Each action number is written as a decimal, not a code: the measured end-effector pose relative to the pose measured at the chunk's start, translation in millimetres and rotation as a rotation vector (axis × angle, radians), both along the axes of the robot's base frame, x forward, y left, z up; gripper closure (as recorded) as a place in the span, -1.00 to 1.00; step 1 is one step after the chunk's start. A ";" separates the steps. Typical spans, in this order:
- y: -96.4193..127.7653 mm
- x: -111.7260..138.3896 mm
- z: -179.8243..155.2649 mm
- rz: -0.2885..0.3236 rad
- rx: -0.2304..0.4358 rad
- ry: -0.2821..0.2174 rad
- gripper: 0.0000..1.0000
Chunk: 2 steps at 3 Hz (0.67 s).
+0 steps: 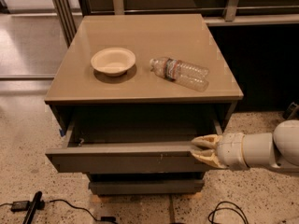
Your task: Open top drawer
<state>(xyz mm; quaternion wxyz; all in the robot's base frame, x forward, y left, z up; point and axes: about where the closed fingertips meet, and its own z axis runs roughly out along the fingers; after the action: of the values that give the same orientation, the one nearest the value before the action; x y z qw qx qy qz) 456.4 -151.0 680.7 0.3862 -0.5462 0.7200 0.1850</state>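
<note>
One cabinet [140, 36] fills the middle of the frame, its tan top carrying two things: one pale bowl [113, 61] left of centre, upright, and one clear plastic bottle [180, 73] lying on its side just right of it, the two apart.

The top drawer [121, 161] stands partly pulled out below the top, in the lower middle of the frame. Its shallow grey interior shows, and its dark grey front has a few small pale scratches right of centre. Beneath it one narrower drawer front [147, 187] is visible, closed.

One arm [261, 150], white and rounded, reaches in from the lower right edge. Its gripper [195, 149] sits at the right end of the top drawer's front. The two cream fingers [208, 140] are drawn close together, one over the front's upper edge and one against its face, pinching that edge between them.

On the speckled floor lie two cables, one at lower left [60, 202] and one at lower right [224, 211].
</note>
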 end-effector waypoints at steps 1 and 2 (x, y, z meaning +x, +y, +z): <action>0.4 0.7 2.7 0.000 0.000 0.000 1.00; 8.8 -15.2 17.5 -0.002 0.001 -0.037 1.00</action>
<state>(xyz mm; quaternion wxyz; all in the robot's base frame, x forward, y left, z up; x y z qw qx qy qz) 441.3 -142.2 698.2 0.4000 -0.5486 0.7131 0.1749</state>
